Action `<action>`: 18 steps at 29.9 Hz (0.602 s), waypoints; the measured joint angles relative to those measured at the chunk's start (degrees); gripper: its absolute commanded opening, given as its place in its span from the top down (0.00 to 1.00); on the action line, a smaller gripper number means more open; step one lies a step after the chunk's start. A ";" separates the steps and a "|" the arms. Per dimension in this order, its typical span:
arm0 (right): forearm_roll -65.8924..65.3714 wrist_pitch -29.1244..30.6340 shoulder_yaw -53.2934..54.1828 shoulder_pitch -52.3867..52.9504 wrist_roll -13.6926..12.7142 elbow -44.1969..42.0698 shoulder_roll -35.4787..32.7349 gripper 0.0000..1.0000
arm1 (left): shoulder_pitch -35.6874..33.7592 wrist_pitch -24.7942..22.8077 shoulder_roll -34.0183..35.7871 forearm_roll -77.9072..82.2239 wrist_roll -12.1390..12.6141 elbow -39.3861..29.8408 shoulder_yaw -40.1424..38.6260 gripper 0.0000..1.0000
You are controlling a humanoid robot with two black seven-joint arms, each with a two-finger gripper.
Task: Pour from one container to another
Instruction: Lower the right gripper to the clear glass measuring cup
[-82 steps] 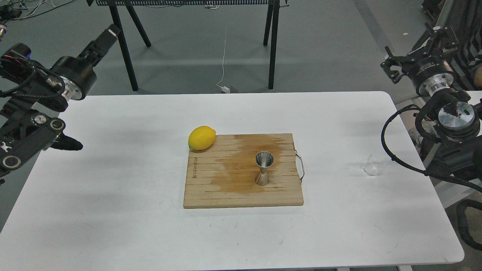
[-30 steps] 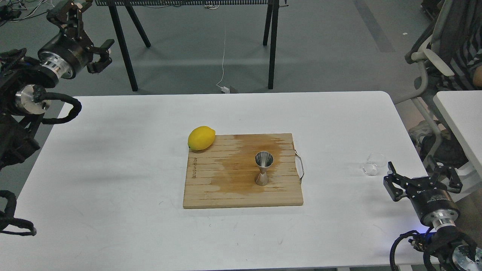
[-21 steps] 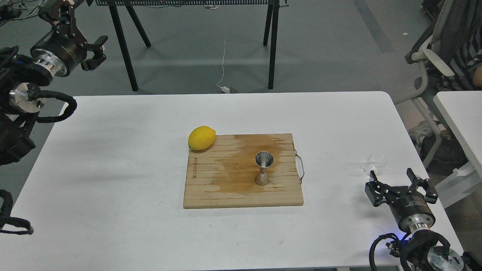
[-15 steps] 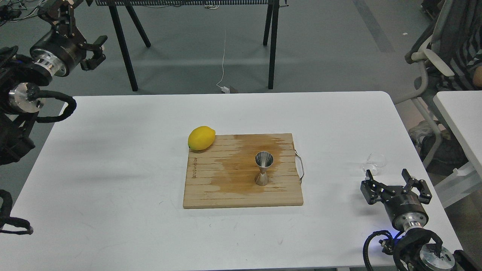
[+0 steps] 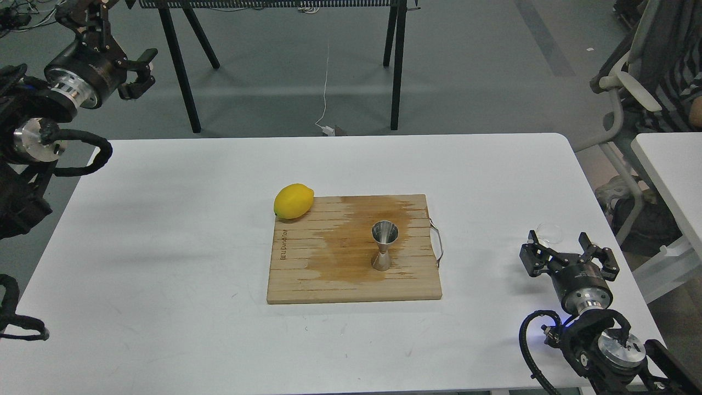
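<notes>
**A:** Where's your clear cup (image 5: 550, 233) relative to the cutting board (image 5: 307, 280)?

**B:** You'll find it well off to the right of the board, out past the board's metal handle (image 5: 438, 243), standing on the white surface (image 5: 164, 247) near its right edge. It's nearly colourless, so you only catch its rim. Whether it holds anything, you can't tell.

**A:** And your right pincer (image 5: 567, 251)?

**B:** It sits just on the near side of the cup, also far right of the board. Its fingers (image 5: 531, 253) are spread wide, one on each side, with the cup showing just beyond the gap between them. You can't tell whether either finger touches the glass; nothing is pinched.

**A:** The steel jigger (image 5: 384, 245)?

**B:** You've got it upright on the board itself, right of the board's middle, standing on a darker wet-looking stain (image 5: 351, 241) in the wood. It's well apart from the cup.

**A:** Anything else at the board?

**B:** A lemon (image 5: 294, 201) lies at the board's far-left corner, partly on the wood.

**A:** Your left pincer (image 5: 118, 57)?

**B:** It's raised far to the left of and beyond the board, off the surface, over the floor. Its fingers are spread, holding nothing.
</notes>
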 measured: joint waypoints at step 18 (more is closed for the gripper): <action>-0.13 -0.04 -1.69 6.78 -0.42 -11.60 1.67 0.02 | -0.07 0.09 0.24 0.10 0.18 -0.04 0.10 0.01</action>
